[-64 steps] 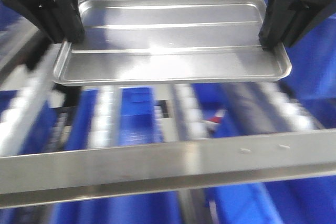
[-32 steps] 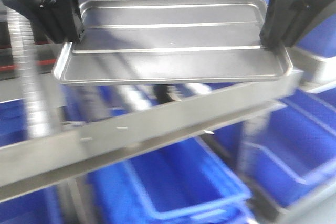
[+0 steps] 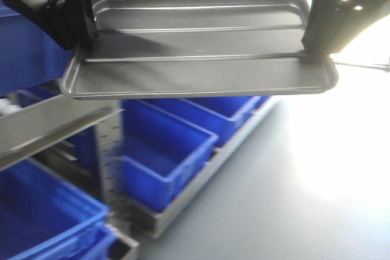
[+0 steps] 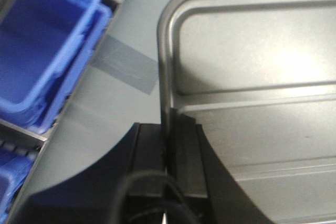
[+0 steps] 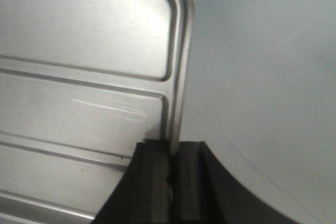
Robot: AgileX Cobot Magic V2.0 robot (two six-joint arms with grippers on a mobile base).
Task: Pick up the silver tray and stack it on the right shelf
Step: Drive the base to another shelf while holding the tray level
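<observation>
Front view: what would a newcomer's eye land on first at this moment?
The silver tray fills the upper frame, held in the air with the left gripper clamped on one short rim and the right gripper on the other. Below it, at lower left, blue bins sit in a steel rack, with bare grey floor to the right.

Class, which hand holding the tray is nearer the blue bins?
The left hand: blue bins lie beyond its tray edge; beyond the right hand is grey floor.
</observation>
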